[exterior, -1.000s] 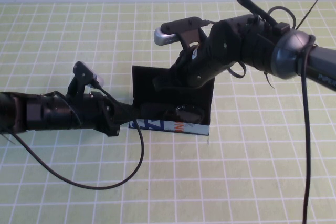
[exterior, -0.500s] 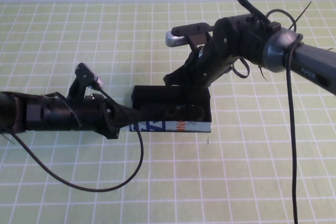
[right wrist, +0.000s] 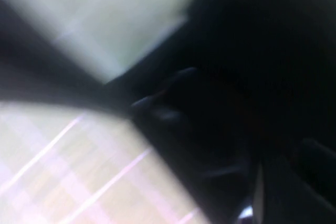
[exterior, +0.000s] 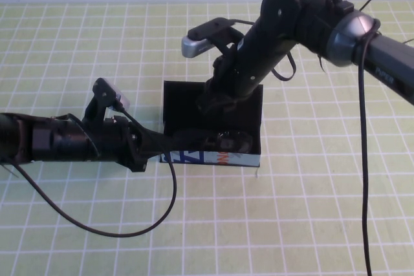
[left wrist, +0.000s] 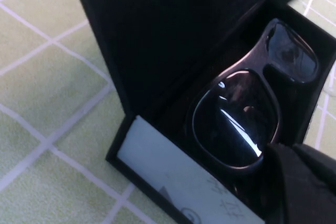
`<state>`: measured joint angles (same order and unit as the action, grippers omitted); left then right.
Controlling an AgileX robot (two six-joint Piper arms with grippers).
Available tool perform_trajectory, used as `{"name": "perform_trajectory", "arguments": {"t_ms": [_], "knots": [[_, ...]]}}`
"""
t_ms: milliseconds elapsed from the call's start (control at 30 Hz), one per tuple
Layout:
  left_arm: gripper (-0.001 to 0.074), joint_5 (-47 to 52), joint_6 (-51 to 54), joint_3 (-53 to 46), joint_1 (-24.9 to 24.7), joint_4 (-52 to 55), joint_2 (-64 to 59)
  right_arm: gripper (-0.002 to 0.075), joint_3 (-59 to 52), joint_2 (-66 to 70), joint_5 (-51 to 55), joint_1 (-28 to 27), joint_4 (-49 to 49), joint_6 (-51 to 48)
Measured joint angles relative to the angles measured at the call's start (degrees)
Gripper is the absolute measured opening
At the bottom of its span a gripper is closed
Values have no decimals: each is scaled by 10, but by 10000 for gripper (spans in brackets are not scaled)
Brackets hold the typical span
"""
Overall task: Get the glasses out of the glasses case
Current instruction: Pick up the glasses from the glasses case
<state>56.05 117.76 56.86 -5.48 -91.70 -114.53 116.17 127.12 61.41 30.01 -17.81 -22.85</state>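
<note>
The glasses (left wrist: 247, 114) lay inside the glasses case (exterior: 213, 127), lenses up, with their black frame resting on the dark lining; in the left wrist view both squarish dark lenses showed, catching small highlights. In the high view the glasses (exterior: 226, 141) sat low in the case, just behind its pale blue front side with dark blue and red lettering. The case stood open on the desk (exterior: 310, 211), its black lid raised behind the compartment.

The left end effector (exterior: 169, 141) reached in from the robot's left at the case's left front corner, right against the case. Part of a dark finger (left wrist: 302, 182) showed in the left wrist view, just beside the nearer lens. Whether this end effector was spread or pressed together could not be told, nor whether it held anything.

The right end effector (exterior: 210, 103) came down from the robot's right onto the inner face of the raised lid, near the lid's middle. Its fingertips merged with the black lid, so its state could not be told, nor whether it gripped the lid. The right wrist view gave only dark blurred shapes against the pale grid of the desk.

The desk was covered with a light green cloth marked in white squares. A black cable (exterior: 129, 227) looped across it below the left arm.
</note>
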Motion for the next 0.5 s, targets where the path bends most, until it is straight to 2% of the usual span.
{"name": "perform_trajectory", "arguments": {"t_ms": [133,367,500], "knots": [[-4,0,0,0,0,1,0,125,28,0,72,0,-32,-124],[-4,0,0,0,0,1,0,321,33,5,87,2,7,-257],[-4,1,0,0,0,1,0,351,33,14,87,10,18,-308]]}}
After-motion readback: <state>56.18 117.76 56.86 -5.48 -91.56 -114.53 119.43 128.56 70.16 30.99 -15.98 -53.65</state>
